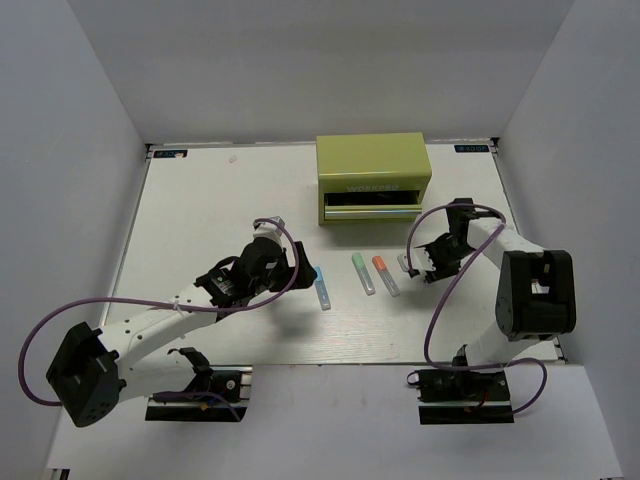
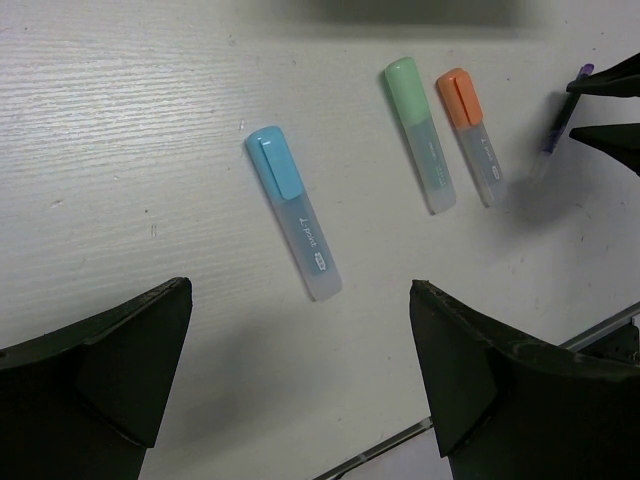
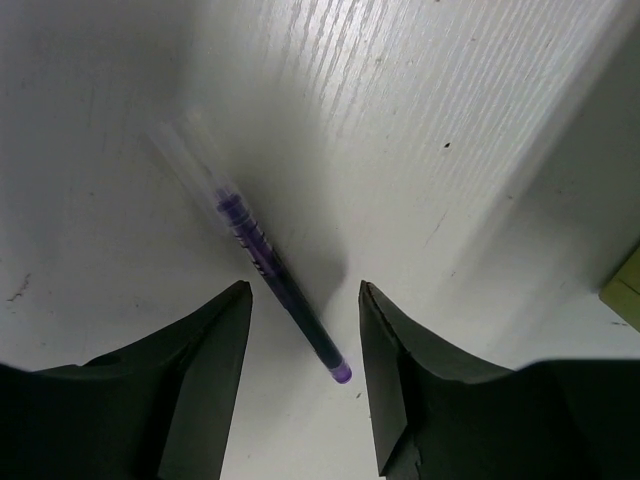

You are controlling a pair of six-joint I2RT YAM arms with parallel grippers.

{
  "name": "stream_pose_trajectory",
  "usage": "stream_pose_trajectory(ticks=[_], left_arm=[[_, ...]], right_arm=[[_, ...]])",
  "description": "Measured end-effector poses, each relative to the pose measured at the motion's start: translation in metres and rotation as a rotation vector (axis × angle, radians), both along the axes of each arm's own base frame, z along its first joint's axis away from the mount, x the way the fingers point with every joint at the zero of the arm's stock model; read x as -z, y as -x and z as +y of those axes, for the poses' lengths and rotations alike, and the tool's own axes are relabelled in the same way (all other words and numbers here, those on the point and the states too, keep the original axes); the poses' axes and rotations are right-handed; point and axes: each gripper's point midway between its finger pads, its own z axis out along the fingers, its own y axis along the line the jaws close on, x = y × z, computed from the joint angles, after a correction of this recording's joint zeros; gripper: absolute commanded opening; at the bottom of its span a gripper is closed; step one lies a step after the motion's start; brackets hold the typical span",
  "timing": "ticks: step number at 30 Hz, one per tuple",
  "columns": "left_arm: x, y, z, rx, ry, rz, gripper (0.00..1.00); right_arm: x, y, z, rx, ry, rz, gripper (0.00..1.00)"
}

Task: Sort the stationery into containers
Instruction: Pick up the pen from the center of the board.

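Note:
Three stubby clear markers lie in a row on the table: blue-capped point(image 1: 322, 287) point(image 2: 293, 226), green-capped point(image 1: 363, 272) point(image 2: 421, 134) and orange-capped point(image 1: 386, 275) point(image 2: 470, 133). My left gripper point(image 1: 300, 268) point(image 2: 300, 290) is open and empty, just left of the blue marker. A dark purple pen point(image 3: 270, 270) point(image 2: 556, 135) lies flat on the table. My right gripper point(image 1: 420, 258) point(image 3: 302, 290) is open, its fingers either side of the pen's end, apart from it. The olive-green tool chest point(image 1: 372, 170) stands at the back, its lower drawer point(image 1: 372, 210) pulled out. The red and green-black pens are out of view.
White walls enclose the table on three sides. The chest's corner point(image 3: 628, 290) shows at the right edge of the right wrist view. Purple cables loop from both arms. The table's near edge point(image 2: 400, 440) runs close behind my left gripper.

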Motion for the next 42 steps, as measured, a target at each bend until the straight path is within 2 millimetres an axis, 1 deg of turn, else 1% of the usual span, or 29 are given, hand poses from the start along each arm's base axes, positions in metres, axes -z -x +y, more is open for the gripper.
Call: stream_pose_trajectory(ticks=[2, 3, 8, 11, 15, 19, 24, 25, 27, 28, 30, 31, 33, 35, 37, 39, 41, 42], left_arm=[[0.000, 0.000, 0.000, -0.001, -0.001, 0.000, 1.00], [0.000, 0.000, 0.000, -0.002, -0.001, -0.001, 1.00], [0.001, -0.001, 0.000, -0.003, -0.005, 0.002, 1.00], [0.005, -0.001, 0.001, -0.004, -0.014, 0.009, 1.00], [0.007, -0.001, 0.001, -0.005, -0.020, 0.013, 1.00], [0.009, -0.001, 0.001, -0.005, -0.024, 0.017, 1.00], [0.011, -0.001, 0.001, -0.006, -0.028, 0.020, 1.00], [0.011, -0.001, 0.001, -0.006, -0.029, 0.020, 1.00], [0.012, -0.001, 0.001, -0.006, -0.032, 0.024, 1.00], [0.013, -0.001, 0.001, -0.006, -0.033, 0.025, 1.00], [0.014, -0.001, 0.001, -0.006, -0.038, 0.029, 1.00], [0.015, -0.001, 0.001, -0.006, -0.039, 0.030, 1.00], [0.016, -0.001, 0.001, -0.006, -0.042, 0.033, 1.00], [0.017, -0.001, 0.001, -0.006, -0.044, 0.035, 1.00], [0.017, -0.001, 0.001, -0.006, -0.043, 0.034, 1.00], [0.017, -0.001, 0.001, -0.005, -0.042, 0.035, 1.00], [0.017, -0.001, 0.000, -0.005, -0.041, 0.033, 1.00], [0.017, -0.002, 0.000, -0.005, -0.042, 0.034, 1.00]], right_arm=[[0.003, -0.002, -0.002, -0.005, 0.008, 0.002, 0.51], [0.005, -0.003, -0.003, -0.006, 0.013, 0.004, 0.48], [0.012, 0.000, -0.005, -0.011, 0.026, 0.031, 0.42], [0.012, 0.000, -0.006, -0.012, 0.028, 0.035, 0.39], [0.013, 0.005, -0.006, -0.015, 0.029, 0.059, 0.36], [0.014, 0.019, -0.006, -0.019, 0.028, 0.117, 0.27], [0.015, 0.048, -0.006, -0.020, 0.025, 0.236, 0.19], [0.015, 0.052, -0.005, -0.020, 0.024, 0.253, 0.16], [0.013, 0.062, -0.003, -0.020, 0.011, 0.296, 0.13], [0.012, 0.067, -0.002, -0.020, 0.004, 0.314, 0.13], [0.008, 0.074, 0.004, -0.017, -0.032, 0.345, 0.09], [0.004, 0.074, 0.007, -0.017, -0.048, 0.354, 0.09], [-0.008, 0.066, 0.016, -0.013, -0.093, 0.339, 0.07], [-0.025, 0.047, 0.026, 0.007, -0.146, 0.293, 0.07], [-0.049, 0.021, 0.037, 0.031, -0.206, 0.211, 0.07], [-0.076, -0.001, 0.048, 0.060, -0.266, 0.124, 0.07], [-0.105, -0.018, 0.059, 0.086, -0.326, 0.032, 0.07], [-0.118, -0.023, 0.065, 0.093, -0.351, 0.001, 0.07]])
